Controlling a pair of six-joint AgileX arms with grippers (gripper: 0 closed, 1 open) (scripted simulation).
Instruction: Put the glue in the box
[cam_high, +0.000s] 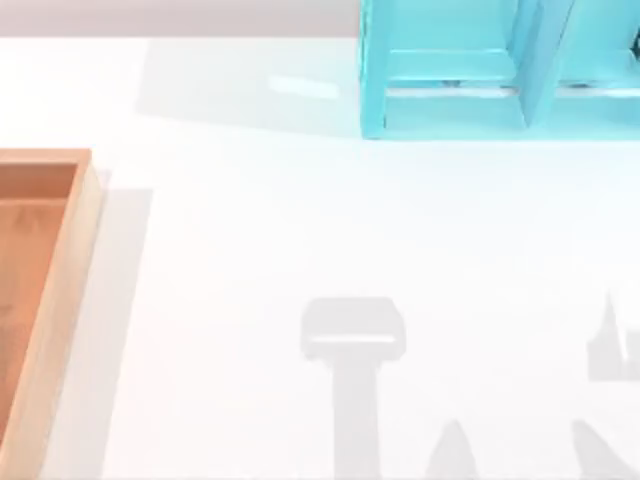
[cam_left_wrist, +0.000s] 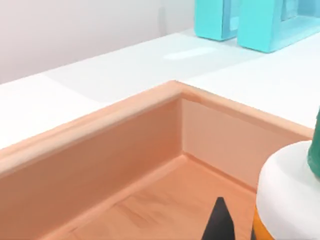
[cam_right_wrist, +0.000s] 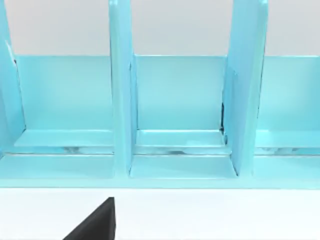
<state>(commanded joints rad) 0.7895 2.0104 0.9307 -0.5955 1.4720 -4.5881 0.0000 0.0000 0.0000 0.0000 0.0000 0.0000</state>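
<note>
I can't tell my left gripper's spread; one dark fingertip (cam_left_wrist: 218, 222) sits beside the glue (cam_left_wrist: 290, 192), over the box (cam_left_wrist: 150, 150) at the white table's (cam_high: 300, 220) left edge.

Tan box (cam_high: 88, 215), apparently cyan shelf (cam_high: 450, 110)

White table (cam_high: 300, 230), cyan shelf unit (cam_high: 450, 110), pale wall behind
</note>
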